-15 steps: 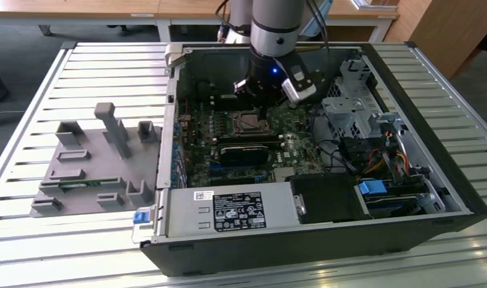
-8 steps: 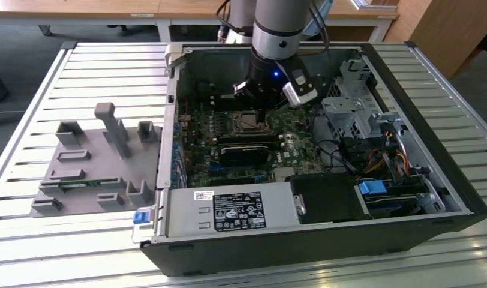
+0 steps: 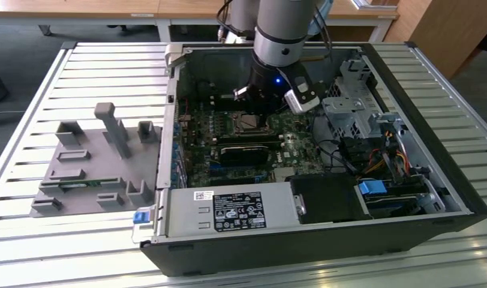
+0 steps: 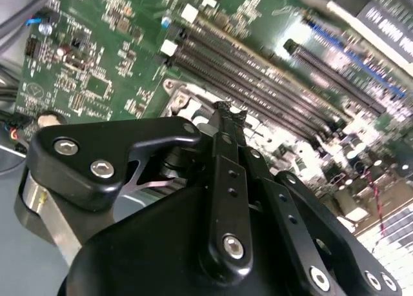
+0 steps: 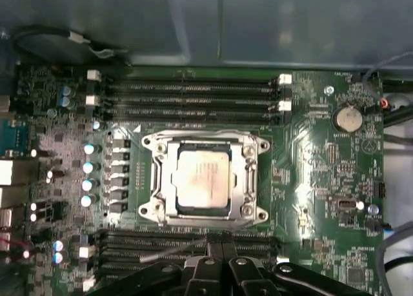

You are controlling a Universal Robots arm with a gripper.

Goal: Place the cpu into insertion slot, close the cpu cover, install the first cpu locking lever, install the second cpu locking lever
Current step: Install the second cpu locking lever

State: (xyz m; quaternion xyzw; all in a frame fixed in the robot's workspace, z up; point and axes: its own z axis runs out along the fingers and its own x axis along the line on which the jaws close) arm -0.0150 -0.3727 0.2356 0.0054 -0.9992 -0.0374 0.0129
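**CPU seated and cover down; gripper hangs empty above the socket**

In the first wrist view the cpu (image 5: 203,183) lies flat inside the insertion slot (image 5: 169,210), and the cpu cover (image 5: 248,180) frames it, lying down over its edges with the chip's pale face showing through the window. Placing and closing therefore look done. Whether either locking lever is latched cannot be told.

The gripper (image 5: 217,239) hovers just beside the cover, over the memory slots (image 5: 187,96) flanking the socket. Its fingers (image 4: 224,115) are pressed together, holding nothing.

The exterior view adds what the wrist views lack: the arm reaching down into the open computer case (image 3: 435,210), with the socket just beside the gripper (image 3: 264,109). The second wrist view shows the closed fingertips against the motherboard (image 4: 97,64).
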